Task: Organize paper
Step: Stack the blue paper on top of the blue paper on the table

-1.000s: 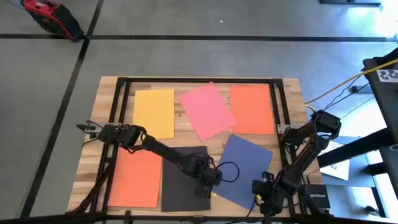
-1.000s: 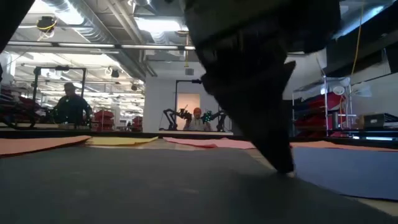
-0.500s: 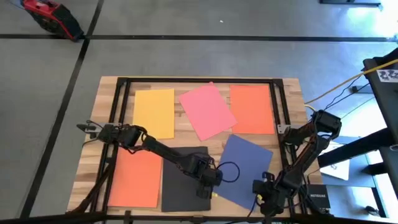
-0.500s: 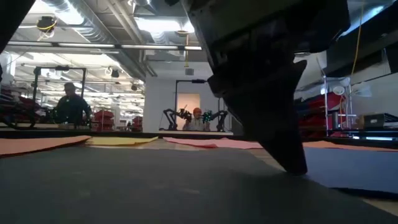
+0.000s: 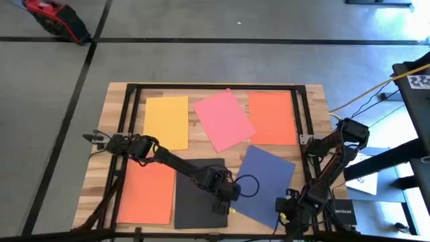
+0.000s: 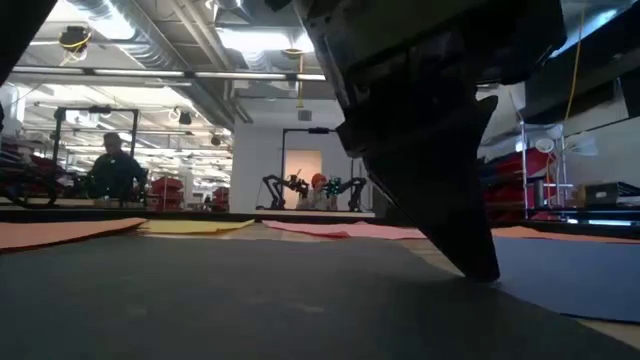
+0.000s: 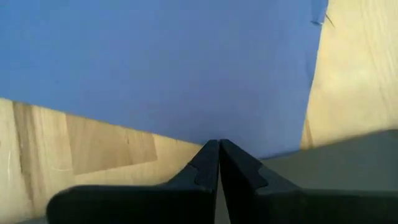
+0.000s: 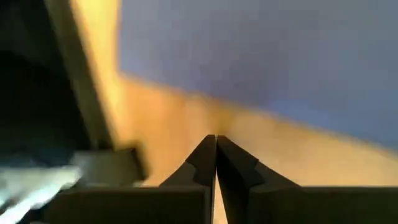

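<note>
I had the left end effector (image 5: 230,197), fingers pressed together, down at the black paper (image 5: 199,202) beside the dark blue paper (image 5: 261,185), near the table's (image 5: 310,107) front edge. The right end effector (image 5: 287,212), also pressed together, sat by the front right corner.

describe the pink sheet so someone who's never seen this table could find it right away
Start at the wooden table and look along its far edge, where three sheets lie in a row. The pink sheet is the middle one, between the yellow sheet and an orange sheet. It is the only pink one, and it lies tilted while those two lie square to the table.
</note>
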